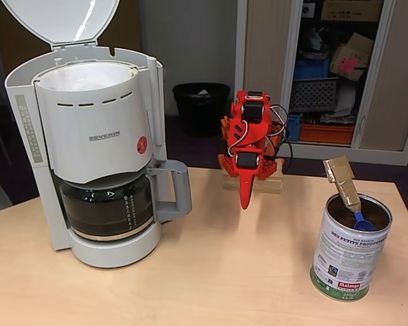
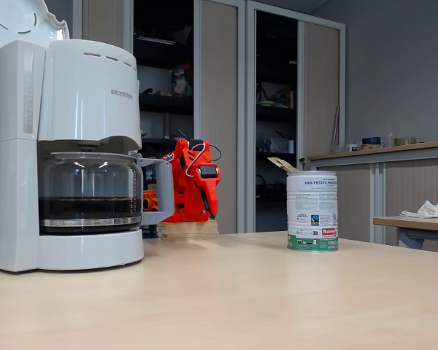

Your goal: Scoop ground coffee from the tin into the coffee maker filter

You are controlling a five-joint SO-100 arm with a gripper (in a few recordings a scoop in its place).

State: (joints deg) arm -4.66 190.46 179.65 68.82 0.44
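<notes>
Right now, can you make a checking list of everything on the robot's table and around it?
Surface: pale wooden table, bare between the things.
Job's things: tall white-and-green labelled metal tin, open, blue scoop with taped cardboard handle inside; white paper filter in the lid-up white plastic coffee maker.
Clutter: nothing seen.
End effector: red end effector pointing down, apart from both; shut.
Cables: wires on the red arm.
Surroundings: black bin, open cupboard shelves.

In a fixed view: coffee machine [image 1: 98, 146] on counter [image 1: 211, 272] left, filter [image 1: 81, 78] in its top; tin [image 1: 350, 248] right w/ scoop [image 1: 350, 197] inside; arm [image 1: 248, 146] behind, btwn them.
</notes>
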